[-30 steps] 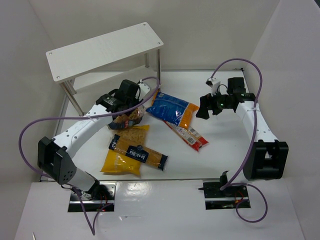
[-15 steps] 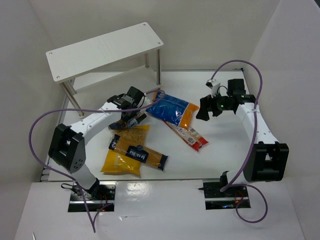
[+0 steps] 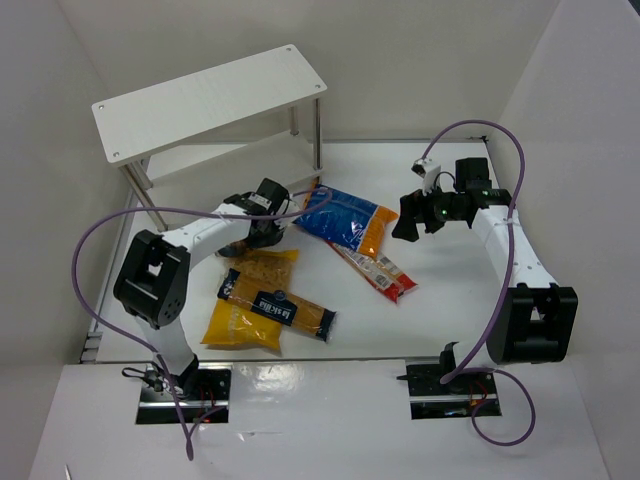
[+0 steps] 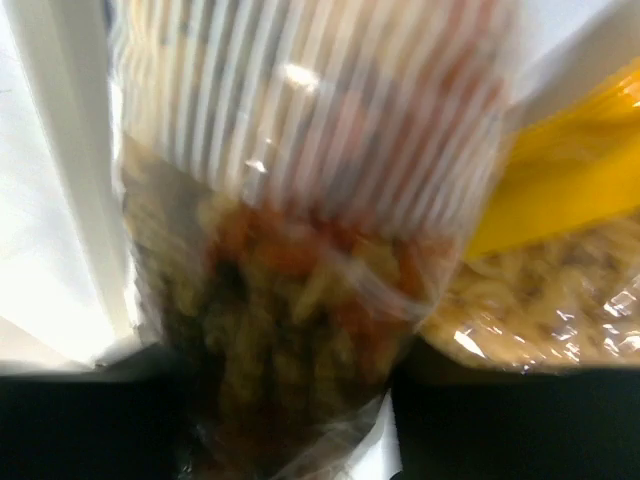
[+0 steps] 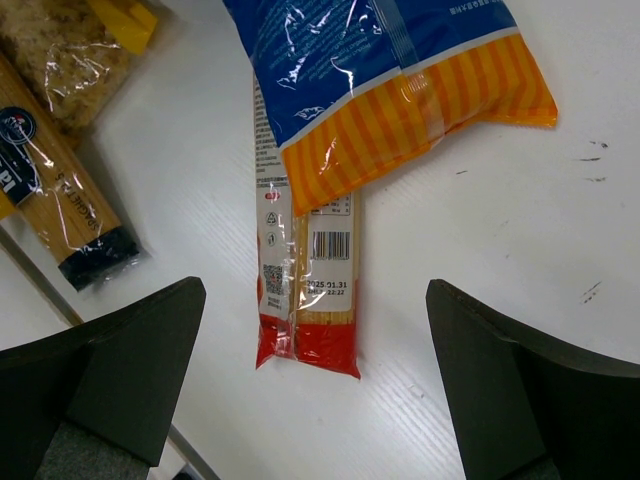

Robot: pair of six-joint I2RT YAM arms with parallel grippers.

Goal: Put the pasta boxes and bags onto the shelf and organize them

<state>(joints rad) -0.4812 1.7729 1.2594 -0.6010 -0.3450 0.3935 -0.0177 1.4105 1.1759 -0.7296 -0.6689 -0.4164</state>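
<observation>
Pasta bag tight between left fingers; right fingers apart above red packet

Bright, even light from above, soft shadows. Left wrist view is blurred, with glare on the bag at 12 o'clock.
</observation>
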